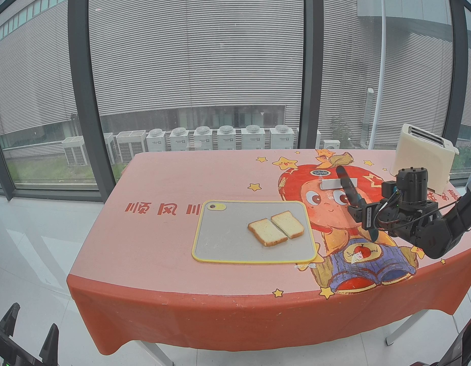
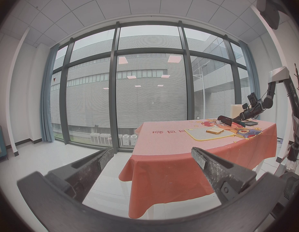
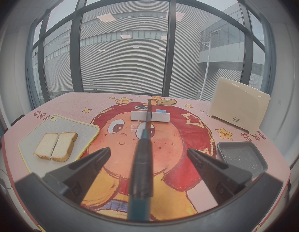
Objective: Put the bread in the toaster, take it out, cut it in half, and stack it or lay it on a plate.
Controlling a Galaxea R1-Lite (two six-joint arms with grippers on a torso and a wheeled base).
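Low and nearest, off the front edge of the table (image 1: 159,260), the left claw (image 1: 32,326) is held with its fingers spread wide and nothing between them. Over the table's right side the right claw (image 3: 148,151) is likewise opened. One knife (image 3: 141,171) runs between its fingers, touched by neither, with the blade laid across one white rest (image 3: 136,116). Two bread halves (image 1: 267,231) are laid side by side, touching, on the right part of one yellow-rimmed cutting board (image 1: 215,235), which is set near the front edge. Bare cloth (image 1: 144,240) is left open to the board's left. One toaster (image 1: 423,161) is stood at the far right corner, and one dark tray (image 3: 241,155) is set near the right edge.
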